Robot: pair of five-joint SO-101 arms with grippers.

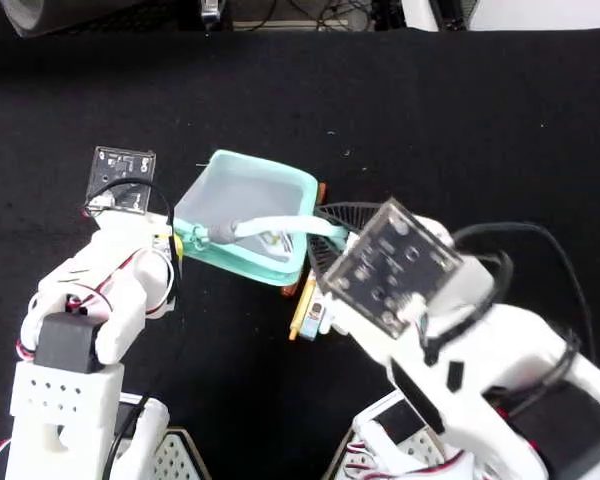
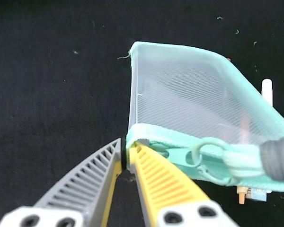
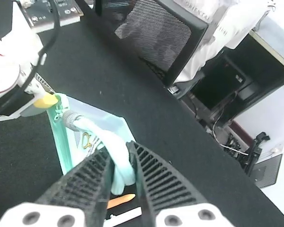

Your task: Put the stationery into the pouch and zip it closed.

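Pouch [image 1: 245, 203]: mint-green, translucent mesh (zipper-edged)

The high view looks down on the tabletop [image 1: 430, 110] from above; both wrist views peer closely past their fingers [image 2: 165, 184] at the pouch [image 2: 180, 99].

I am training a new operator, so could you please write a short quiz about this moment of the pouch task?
1. True or false: the left end effector is shut on an end of the pouch.
2. What does the right end effector hold? A) a pair of scissors B) the mint pull strap C) nothing
3. Fill in: the table surface is ____ in colour.
Key: 1 true; 2 B; 3 black.
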